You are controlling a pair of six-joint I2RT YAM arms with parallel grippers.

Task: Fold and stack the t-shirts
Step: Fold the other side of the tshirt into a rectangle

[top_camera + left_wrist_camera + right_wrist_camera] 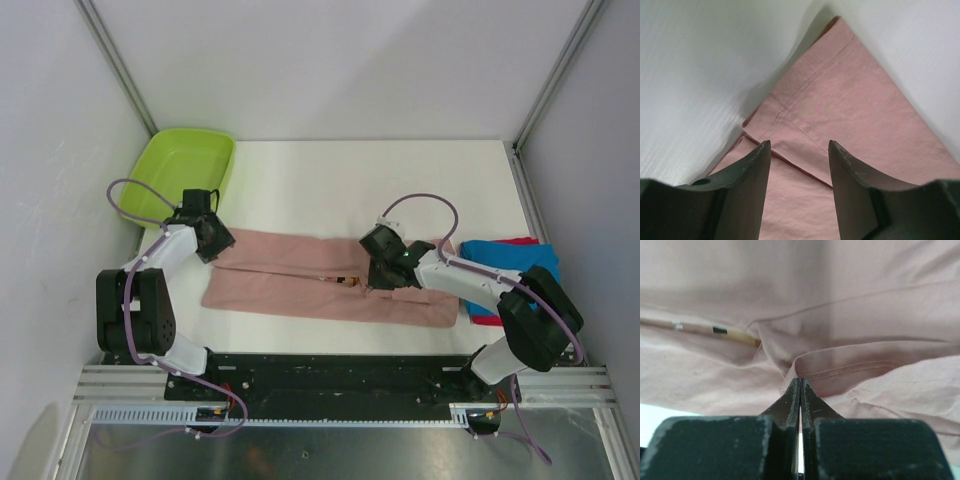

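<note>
Right gripper (pixel 800 385) closed at a hem of the pink shirt (pixel 300 285); left gripper (pixel 799 162) parted over its left corner.
Item: pink shirt, lying as a long flat band across the near table (pixel 350 180), between the two arms. Handling, by judgement: light, limp, thin cloth. It will sag, drag and unfold if lifted at one point, so take it at doubled hems or corners, both ends together. Right fingertips meet on a hemmed fold near mid-shirt, probably nipping it, though cloth between them is hard to make out. Left jaws stand apart above a stitched corner, holding nothing. At the right edge: blue shirt (pixel 510 255) folded over red shirt (pixel 485 318). Far left: tub (pixel 185 165).
</note>
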